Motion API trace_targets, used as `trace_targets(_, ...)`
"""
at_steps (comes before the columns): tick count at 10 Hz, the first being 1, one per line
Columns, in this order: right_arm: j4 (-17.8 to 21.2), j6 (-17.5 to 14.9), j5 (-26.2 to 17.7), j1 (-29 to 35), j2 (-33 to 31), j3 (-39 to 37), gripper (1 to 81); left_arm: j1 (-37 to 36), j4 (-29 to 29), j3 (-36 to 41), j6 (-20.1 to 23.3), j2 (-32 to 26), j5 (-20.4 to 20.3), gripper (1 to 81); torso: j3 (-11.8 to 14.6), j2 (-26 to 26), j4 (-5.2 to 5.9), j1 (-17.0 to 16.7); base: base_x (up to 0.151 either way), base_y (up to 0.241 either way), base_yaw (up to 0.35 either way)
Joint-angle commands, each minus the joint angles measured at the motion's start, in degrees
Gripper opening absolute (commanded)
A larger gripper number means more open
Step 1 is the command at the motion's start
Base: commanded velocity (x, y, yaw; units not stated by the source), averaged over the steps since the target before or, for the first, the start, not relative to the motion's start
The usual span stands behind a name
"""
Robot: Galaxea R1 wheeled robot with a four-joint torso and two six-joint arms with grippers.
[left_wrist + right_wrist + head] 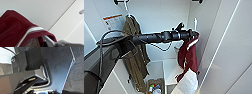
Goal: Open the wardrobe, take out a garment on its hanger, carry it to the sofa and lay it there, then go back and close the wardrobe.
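Note:
The wardrobe stands open and I look into its white inside. The garment, a maroon jacket with a white sleeve, hangs at the right side from the end of my left arm. My left gripper is at the jacket's collar, shut on the hanger, whose white hook sticks up below the rail. In the left wrist view the white-striped maroon collar lies close before the wardrobe's white wall. In the right wrist view I make out dark robot parts and the grey floor.
An olive-brown garment hangs from the rail at the left, just behind my left arm. An open white door stands at the right. Low shelves and small items lie at the bottom. A warning label is on the left wall.

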Motion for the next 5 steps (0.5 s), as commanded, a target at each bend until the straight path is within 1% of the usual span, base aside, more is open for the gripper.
trace_targets(1, 0.3, -0.2, -3.4, 1.8, 0.4, 0.4, 81.1, -11.5, 1.1, 0.1, 0.5, 0.0, -1.9, 1.0, 0.0, 0.0, 0.0, 0.0, -0.115, 0.0, 0.0)
trace_targets(5, 0.3, -0.2, -3.3, 1.8, 0.4, 0.4, 81.1, -10.9, 1.1, 0.1, 0.5, 0.4, -1.9, 1.0, 0.0, 0.0, 0.0, 0.0, -0.117, 0.0, 0.0)
